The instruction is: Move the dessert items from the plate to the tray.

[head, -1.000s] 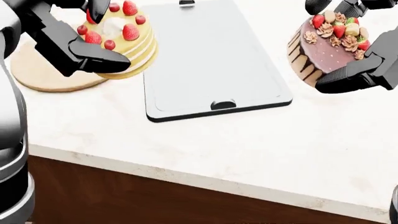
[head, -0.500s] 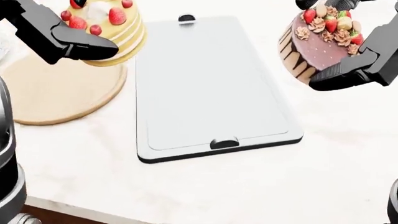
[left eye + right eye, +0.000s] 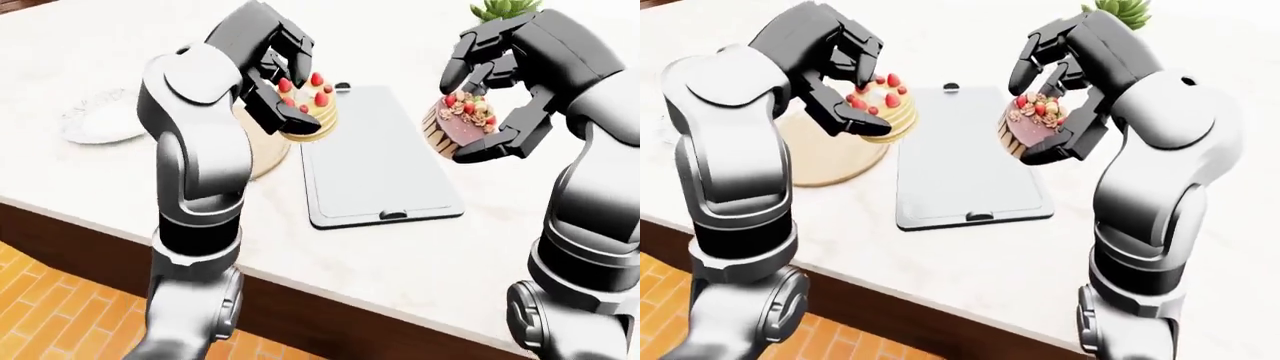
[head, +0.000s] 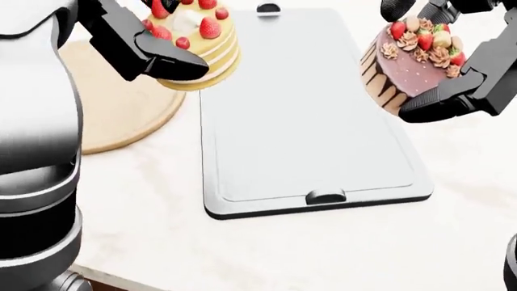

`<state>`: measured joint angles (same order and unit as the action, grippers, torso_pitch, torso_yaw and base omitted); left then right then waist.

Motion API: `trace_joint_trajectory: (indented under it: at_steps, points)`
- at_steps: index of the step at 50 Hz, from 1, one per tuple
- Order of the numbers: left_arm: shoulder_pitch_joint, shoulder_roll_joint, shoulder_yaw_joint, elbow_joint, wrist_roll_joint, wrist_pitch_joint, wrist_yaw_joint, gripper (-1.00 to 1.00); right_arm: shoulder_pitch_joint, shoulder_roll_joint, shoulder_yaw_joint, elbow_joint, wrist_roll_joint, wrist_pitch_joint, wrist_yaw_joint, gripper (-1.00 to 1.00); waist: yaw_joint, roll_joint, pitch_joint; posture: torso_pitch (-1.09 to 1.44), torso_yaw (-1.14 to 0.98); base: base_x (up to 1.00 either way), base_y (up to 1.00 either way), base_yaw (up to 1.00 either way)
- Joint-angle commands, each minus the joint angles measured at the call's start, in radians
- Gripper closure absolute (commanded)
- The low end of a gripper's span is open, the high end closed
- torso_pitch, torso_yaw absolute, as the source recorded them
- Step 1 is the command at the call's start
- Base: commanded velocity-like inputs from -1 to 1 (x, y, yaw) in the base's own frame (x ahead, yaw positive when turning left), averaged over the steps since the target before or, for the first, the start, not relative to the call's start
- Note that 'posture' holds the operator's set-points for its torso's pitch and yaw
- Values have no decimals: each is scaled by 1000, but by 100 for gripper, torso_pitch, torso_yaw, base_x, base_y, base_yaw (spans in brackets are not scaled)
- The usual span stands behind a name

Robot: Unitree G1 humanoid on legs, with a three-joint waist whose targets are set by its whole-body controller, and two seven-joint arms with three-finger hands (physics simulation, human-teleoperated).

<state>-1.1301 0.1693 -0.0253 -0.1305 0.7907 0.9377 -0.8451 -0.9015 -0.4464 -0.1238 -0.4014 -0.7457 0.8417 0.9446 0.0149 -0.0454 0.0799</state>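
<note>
A yellow layered cake topped with strawberries and cream is held above the counter, with my left hand shut on it. It hangs over the gap between the round wooden plate and the left edge of the grey tray. My right hand is shut on a chocolate cake decorated with strawberries, tilted, over the tray's right edge. The tray lies flat with nothing on it. The wooden plate is bare.
A white plate sits at the left of the marble counter in the left-eye view. A green plant stands at the top, behind my right arm. The counter's near edge runs below the tray, with wooden floor beneath.
The camera has moved and the whole picture shifted. Relative to the tray, the yellow cake has come right to its left edge and the chocolate cake has come left over its right edge.
</note>
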Motion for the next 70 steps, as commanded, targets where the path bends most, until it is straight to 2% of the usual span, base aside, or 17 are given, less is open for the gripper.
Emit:
trace_joint_trajectory:
  at_steps: [1,12,22,37,43,54,59,61,64,68,70]
  points:
    - [-58,-6,10,-29,3,-35,35,100,-34,-20,-33,-24,-9,-17,-35,96,-2,4,-41,0,0,0,0,0]
    - [-73,-67,0,54,-28,-77,124,100,-27,-29,-36,-23,11,-14,-58,96,-5,15,-50,0,0,0,0,0]
    - [-63,-107,-18,163,-56,-140,224,100,-19,-25,-32,-30,14,-9,-62,96,-9,13,-50,0,0,0,0,0]
    - [-23,-154,-33,257,-54,-197,296,100,-17,-20,-28,-28,16,-11,-69,96,-9,9,-47,0,0,0,0,0]
    - [-13,-171,-40,279,-59,-211,321,88,-20,-13,-21,-28,10,-8,-69,96,-8,7,-47,0,0,0,0,0]
    - [22,-193,-54,315,-63,-246,357,19,-14,-10,-25,-21,15,-18,-75,96,-7,7,-49,0,0,0,0,0]
    - [46,-207,-65,312,-53,-256,362,8,-14,-13,-26,-23,15,-16,-72,96,-7,7,-51,0,0,0,0,0]
    - [46,-210,-64,317,-51,-260,363,-8,-14,-14,-27,-23,15,-16,-71,96,-7,7,-51,0,0,0,0,0]
    - [44,-214,-65,319,-46,-261,361,-18,-11,-12,-28,-17,19,-23,-78,96,-7,7,-53,0,0,0,0,0]
    - [43,-214,-65,309,-38,-256,351,-51,-17,-16,-26,-22,16,-14,-70,96,-8,6,-53,0,0,0,0,0]
    - [39,-210,-62,309,-35,-257,346,-77,-23,-18,-25,-26,13,-7,-65,96,-8,7,-53,0,0,0,0,0]
